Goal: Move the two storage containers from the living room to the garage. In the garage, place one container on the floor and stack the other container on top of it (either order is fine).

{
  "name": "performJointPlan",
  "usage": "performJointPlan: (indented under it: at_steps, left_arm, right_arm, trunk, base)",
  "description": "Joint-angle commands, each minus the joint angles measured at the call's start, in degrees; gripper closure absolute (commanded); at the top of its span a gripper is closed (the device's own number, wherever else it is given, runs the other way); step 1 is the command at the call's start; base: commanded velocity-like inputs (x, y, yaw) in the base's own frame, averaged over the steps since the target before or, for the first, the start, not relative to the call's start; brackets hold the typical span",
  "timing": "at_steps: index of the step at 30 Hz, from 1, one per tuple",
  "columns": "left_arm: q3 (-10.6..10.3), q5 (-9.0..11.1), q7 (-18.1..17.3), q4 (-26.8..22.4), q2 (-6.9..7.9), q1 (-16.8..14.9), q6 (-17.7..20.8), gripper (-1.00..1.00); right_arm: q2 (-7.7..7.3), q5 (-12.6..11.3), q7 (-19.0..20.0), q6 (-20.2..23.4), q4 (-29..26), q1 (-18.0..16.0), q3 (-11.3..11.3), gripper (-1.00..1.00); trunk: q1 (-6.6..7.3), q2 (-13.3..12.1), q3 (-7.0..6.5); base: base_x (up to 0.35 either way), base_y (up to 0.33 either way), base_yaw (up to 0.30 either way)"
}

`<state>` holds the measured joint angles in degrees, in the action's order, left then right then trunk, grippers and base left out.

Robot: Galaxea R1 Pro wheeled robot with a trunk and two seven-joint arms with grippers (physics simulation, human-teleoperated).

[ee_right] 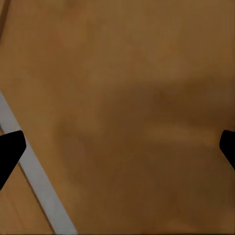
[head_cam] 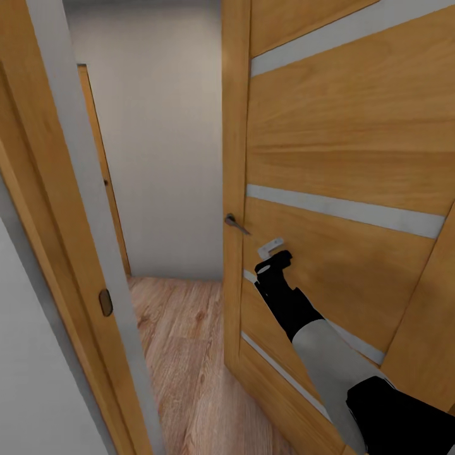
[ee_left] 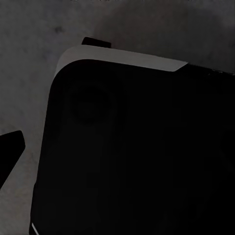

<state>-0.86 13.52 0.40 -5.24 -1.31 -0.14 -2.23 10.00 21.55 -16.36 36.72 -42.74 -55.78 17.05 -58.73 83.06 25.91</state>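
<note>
Pushing the wooden door (head_cam: 341, 164) with the right gripper (head_cam: 273, 251) — fingers spread, empty. Left gripper's fingers: cannot tell. Containers likely light, stiff — best gripped at the rim.

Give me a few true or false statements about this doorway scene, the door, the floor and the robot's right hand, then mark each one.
1. The wooden door with pale horizontal strips stands open. True.
2. The right hand is closed around the dark metal lever handle. False: it is against the door panel, beside the handle, with the fingertips spread apart.
3. The floor past the doorway is light wood plank. True.
4. A red-orange bin sits in the right hand. False: it holds nothing.
5. The wall beyond the opening is bright red. False: it is pale beige-grey.
</note>
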Motion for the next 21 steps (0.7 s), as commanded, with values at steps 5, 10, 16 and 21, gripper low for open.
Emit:
performJointPlan:
  at_steps: [5, 10, 16, 21]
  left_arm:
    - [-0.10, 0.37, 0.04, -0.03, -0.01, -0.01, -0.14, -1.00]
    - [-0.10, 0.45, 0.04, 0.03, 0.06, -0.02, -0.14, -1.00]
    - [-0.10, 0.46, 0.04, 0.05, 0.08, 0.00, -0.14, -1.00]
    - [-0.10, 0.54, 0.04, 0.01, 0.08, -0.01, -0.14, -1.00]
  right_arm:
    - [0.00, 0.57, 0.01, 0.48, -0.41, -0.03, -0.15, -1.00]
    - [0.00, 0.75, 0.15, 0.46, -0.74, -0.03, -0.08, -1.00]
    - [0.00, 0.77, 0.30, 0.57, -0.85, -0.03, -0.06, -1.00]
    - [0.00, 0.83, 0.15, 0.53, -1.11, -0.03, -0.12, -1.00]
  trunk:
    - [0.00, 0.02, 0.07]
    - [0.00, 0.02, 0.07]
    - [0.00, 0.02, 0.07]
    - [0.00, 0.02, 0.07]
  base:
    - [0.000, 0.000, 0.000]
    - [0.000, 0.000, 0.000]
    - [0.000, 0.000, 0.000]
    - [0.000, 0.000, 0.000]
